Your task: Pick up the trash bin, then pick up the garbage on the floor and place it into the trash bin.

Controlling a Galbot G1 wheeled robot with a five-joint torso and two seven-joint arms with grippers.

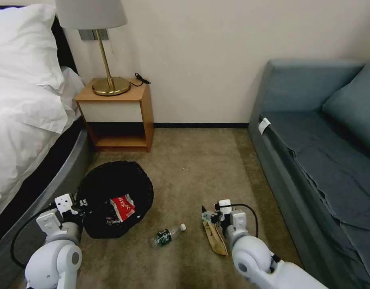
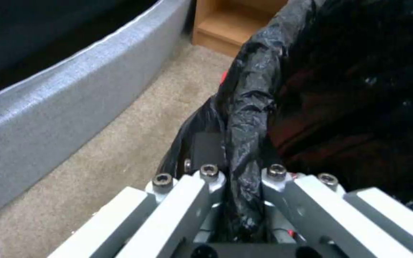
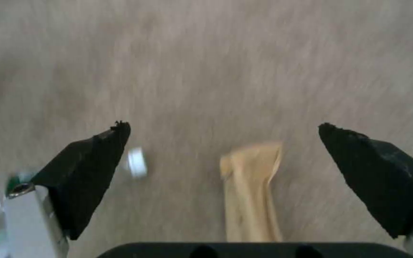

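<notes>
The bin (image 1: 112, 198) is held low over the carpet (image 1: 193, 168), between the bed (image 1: 24, 120) and the loose litter. The left gripper (image 2: 242, 200) has its fingers closed on a fold of the black bag (image 2: 249, 107) at the rim, on the side nearest the bed. A red-white packet (image 1: 122, 207) lies already inside.

The bin seems light, but the bag is thin, soft and slippery. I think the grip on plastic alone could slide or tear if the bin swings, so it should be moved slowly.

The right gripper (image 3: 226, 143) hangs over the carpet with its fingers wide open and holding nothing. The tan wrapper (image 3: 252, 190) lies on the floor between them, just under the gripper. In the head view this wrapper (image 1: 215, 239) is long and flat. It looks very light and limp, and it lies close against the carpet, so the fingers must probably come down to the pile. The best hold is across its narrow width, near the middle.

The bottle (image 1: 168, 235) lies on its side between the bin and the wrapper. It is stiff, smooth and round, so it may roll. I would take it across the body, not at the cap.
</notes>
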